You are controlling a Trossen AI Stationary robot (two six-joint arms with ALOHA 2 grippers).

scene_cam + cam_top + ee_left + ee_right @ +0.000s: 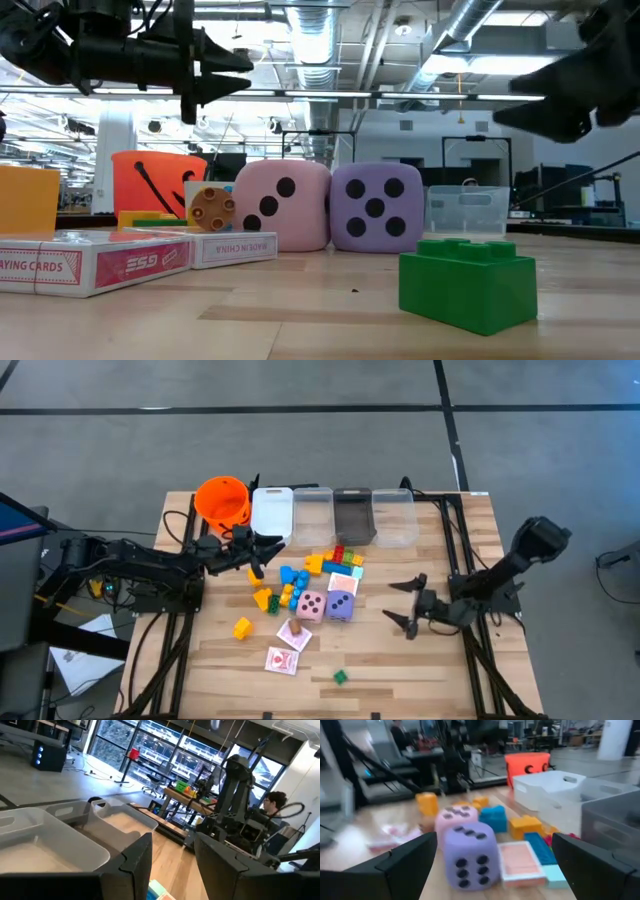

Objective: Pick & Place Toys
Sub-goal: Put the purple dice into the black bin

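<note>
The toys lie mid-table: a pink die (312, 605) and a purple die (341, 605) side by side, a heap of coloured blocks (320, 565), a yellow block (242, 627), a green block (340, 677) and playing-card packs (282, 660). My left gripper (272, 550) hangs level above the table beside the white bin (271, 512). It is open, with nothing between its fingers (135, 865). My right gripper (395, 603) stands wide open to the right of the dice. It faces the purple die (470, 852) and stays apart from it.
An orange bucket (222, 500) stands at the far left. Beside it runs a row of bins (353, 515) along the far edge. Bare wood lies along the near edge and right of the dice. A person sits beyond the table (272, 802).
</note>
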